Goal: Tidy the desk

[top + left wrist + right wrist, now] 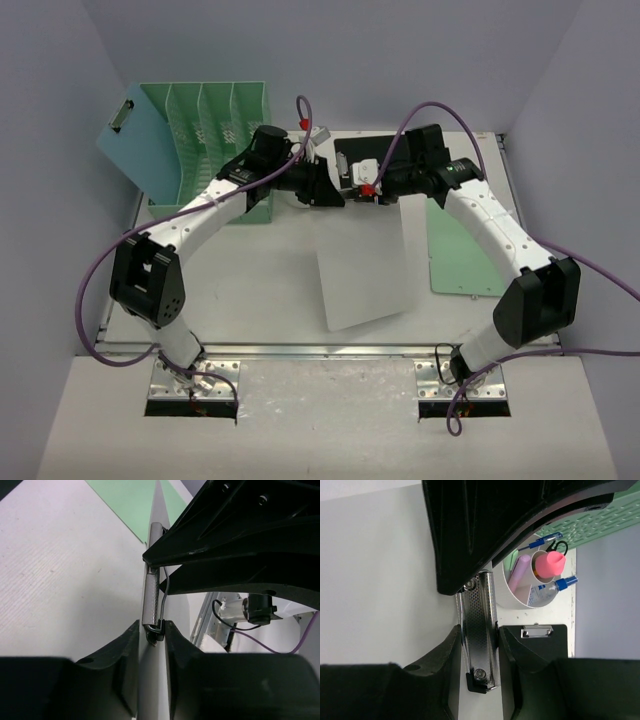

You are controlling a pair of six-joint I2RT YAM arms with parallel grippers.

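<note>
Both arms meet over the rear middle of the table point(262, 300), the white top that fills the lavender booth. The left claw point(152, 632) and right claw point(479, 640) are each pressed shut on the clip end of a white clipboard point(365, 265), which hangs tilted toward the front; whether its low edge touches, cannot tell. Step in hand, by my read: a hand-over, board likely bound for the green rack point(215, 130) at rear left; next, one claw must let go cleanly while the other lines the board up with a slot.
</note>
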